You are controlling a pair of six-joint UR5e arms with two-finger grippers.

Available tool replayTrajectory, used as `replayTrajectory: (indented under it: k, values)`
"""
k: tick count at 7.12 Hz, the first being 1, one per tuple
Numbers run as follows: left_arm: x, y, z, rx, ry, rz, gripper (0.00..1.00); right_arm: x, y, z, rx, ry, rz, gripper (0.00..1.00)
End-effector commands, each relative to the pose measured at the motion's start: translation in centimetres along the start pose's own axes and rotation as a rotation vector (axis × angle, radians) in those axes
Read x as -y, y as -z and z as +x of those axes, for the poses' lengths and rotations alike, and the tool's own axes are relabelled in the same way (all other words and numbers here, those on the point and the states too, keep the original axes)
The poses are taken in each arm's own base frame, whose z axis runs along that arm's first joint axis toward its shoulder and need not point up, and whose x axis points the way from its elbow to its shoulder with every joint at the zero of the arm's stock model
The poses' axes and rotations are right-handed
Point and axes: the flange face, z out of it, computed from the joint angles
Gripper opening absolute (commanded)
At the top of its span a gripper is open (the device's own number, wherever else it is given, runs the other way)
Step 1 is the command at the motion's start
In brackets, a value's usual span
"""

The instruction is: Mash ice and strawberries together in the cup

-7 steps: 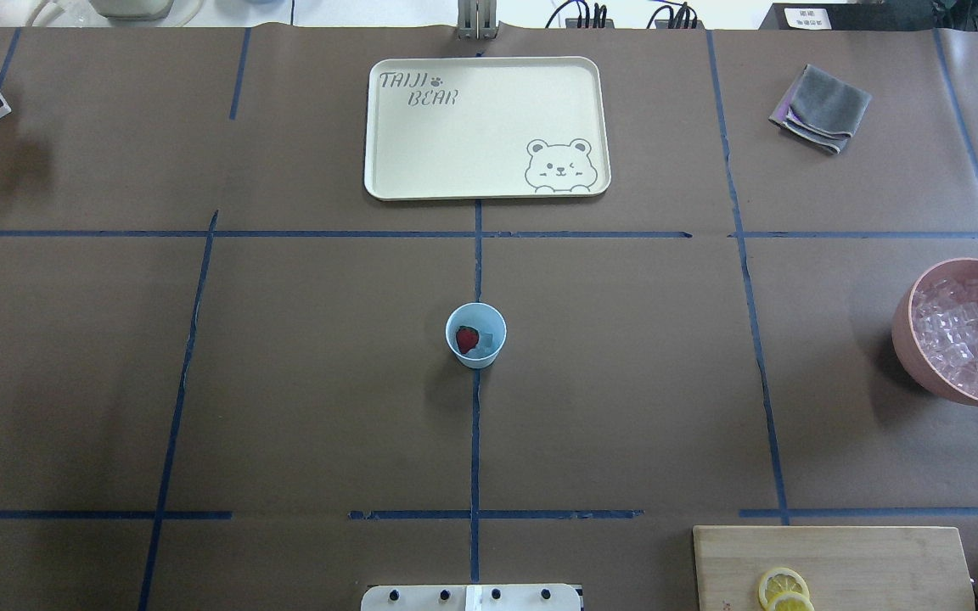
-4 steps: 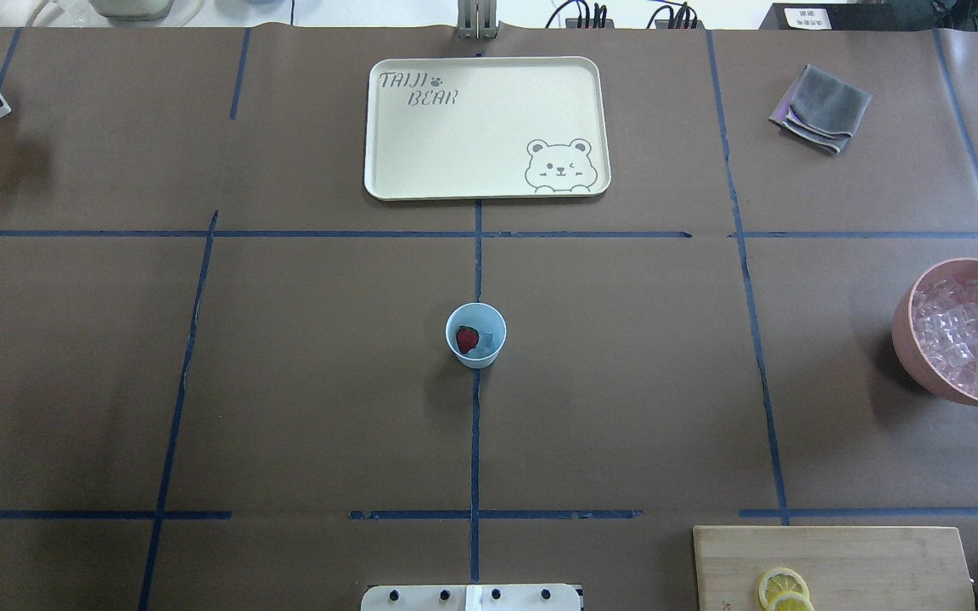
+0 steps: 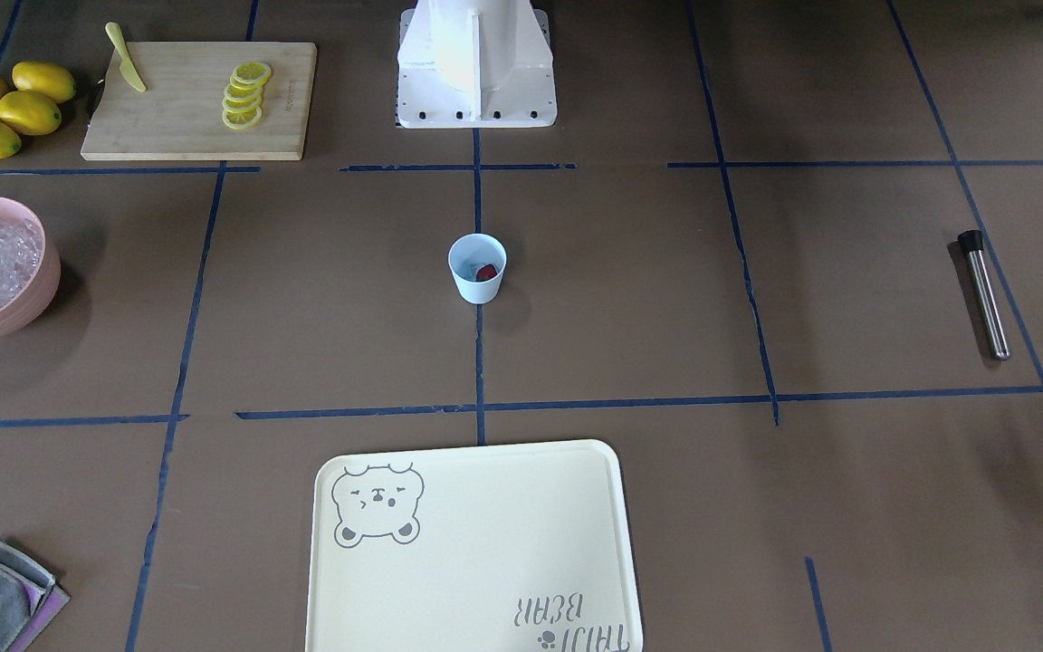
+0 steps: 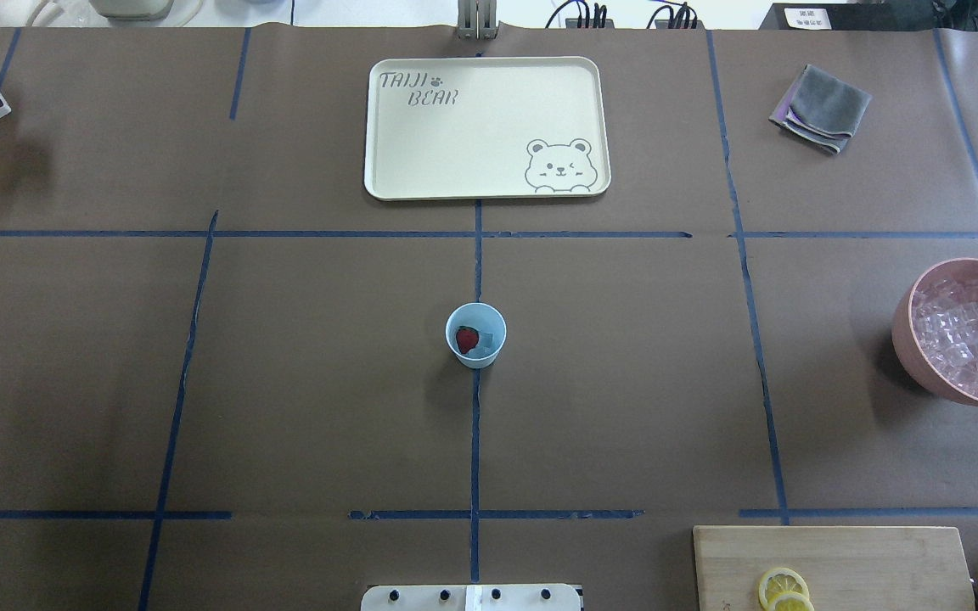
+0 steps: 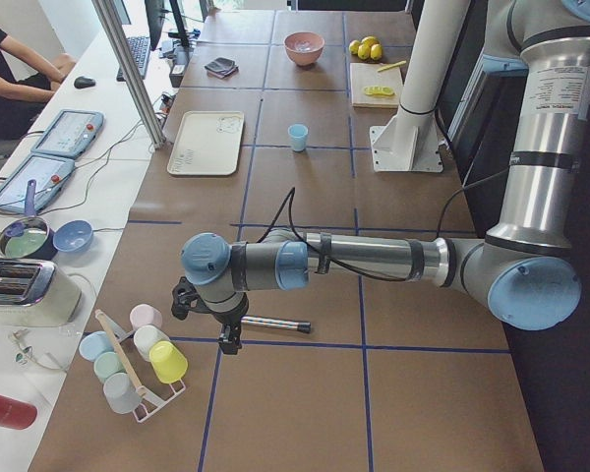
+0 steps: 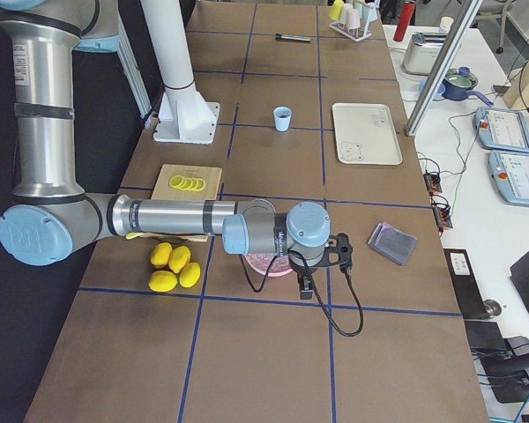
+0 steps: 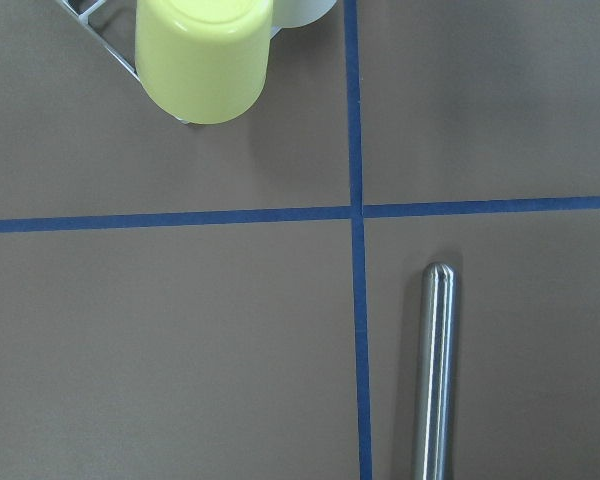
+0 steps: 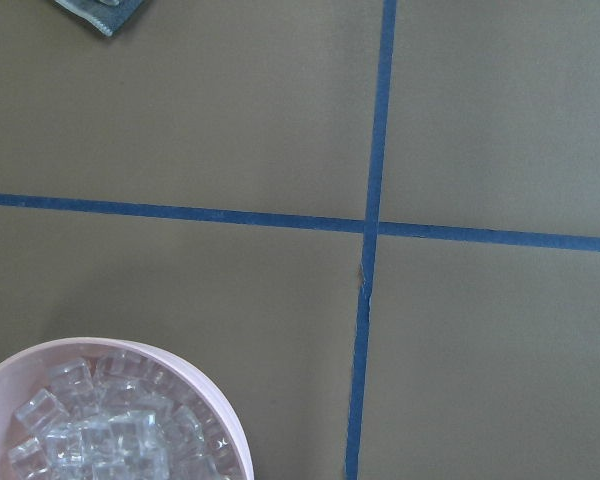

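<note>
The pale-blue plastic cup (image 4: 475, 355), near the bear tray (image 4: 404, 170) on its robot-ward side, holds a soft strawberry (image 4: 466, 339) and slippery ice cubes (image 4: 486, 342); it looks light and tippy, best steadied around its wall, while I cannot tell whether the left gripper (image 5: 226, 339) or right gripper (image 6: 305, 289) is open or closed.

Matt plastic cup (image 3: 476, 288) — glossy metal rod (image 7: 435, 380).

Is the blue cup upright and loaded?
Upright, mouth up: the small pale-blue plastic cup holds a dark-red strawberry piece and clear ice cubes.
</note>
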Motion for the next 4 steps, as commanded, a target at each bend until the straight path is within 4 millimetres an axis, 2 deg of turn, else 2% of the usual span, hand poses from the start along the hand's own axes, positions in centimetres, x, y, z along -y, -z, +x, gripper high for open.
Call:
replayTrajectory:
  k: [1, 4]
  values:
    - [-0.08, -0.07, -0.06, 0.000, 0.001, -0.001, 1.00, 0.03, 0.08, -0.15, 0.002, 0.001, 0.002, 1.00]
    - [-0.08, -0.07, -0.06, 0.000, 0.001, -0.001, 1.00, 0.14, 0.22, -0.32, 0.001, 0.000, 0.005, 1.00]
